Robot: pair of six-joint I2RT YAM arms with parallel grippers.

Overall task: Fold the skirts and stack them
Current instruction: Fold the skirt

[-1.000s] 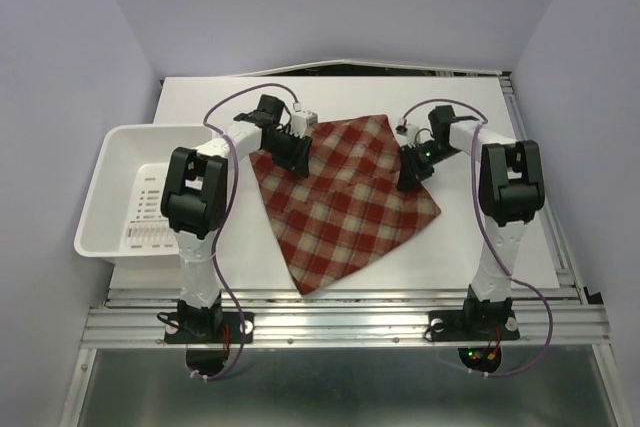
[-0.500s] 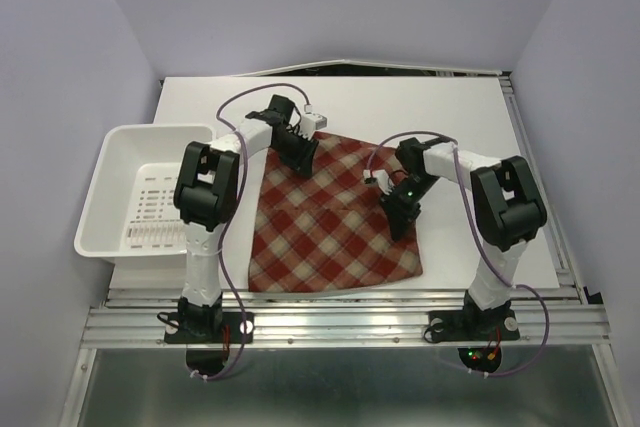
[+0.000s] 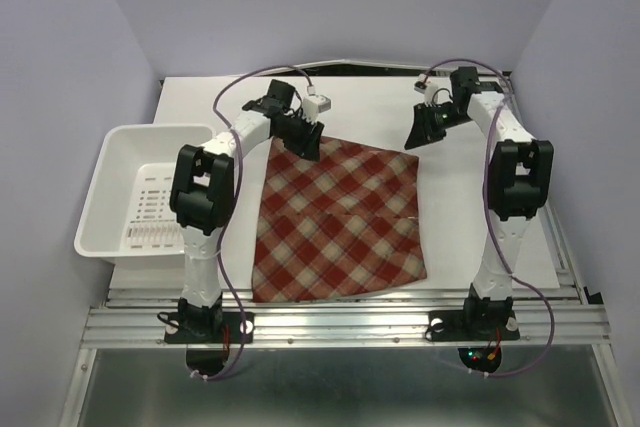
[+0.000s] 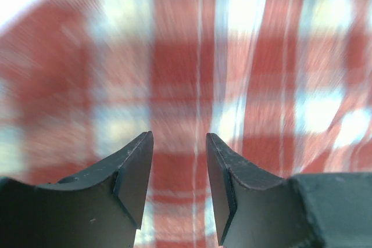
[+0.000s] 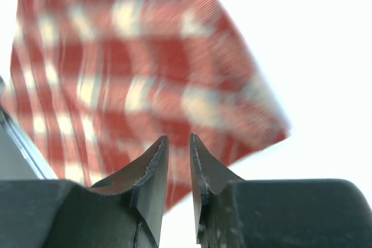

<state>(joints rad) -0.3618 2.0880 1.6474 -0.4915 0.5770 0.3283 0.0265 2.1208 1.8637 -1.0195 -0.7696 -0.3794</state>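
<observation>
Just right of the white basket (image 3: 112, 147), the left gripper (image 3: 308, 142) hangs half-open over the plaid skirt's (image 3: 335, 222) far corner. The skirt now lies flatter and squarer. Farther right, the right gripper (image 3: 413, 138), jaws narrow and empty, has lifted off the cloth.

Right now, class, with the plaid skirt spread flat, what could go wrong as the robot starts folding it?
The skirt reaches the near edge of the table; a tug could slide it off. The left hand is over one far corner, the right hand off the cloth: a one-sided pull may skew the fold.
</observation>
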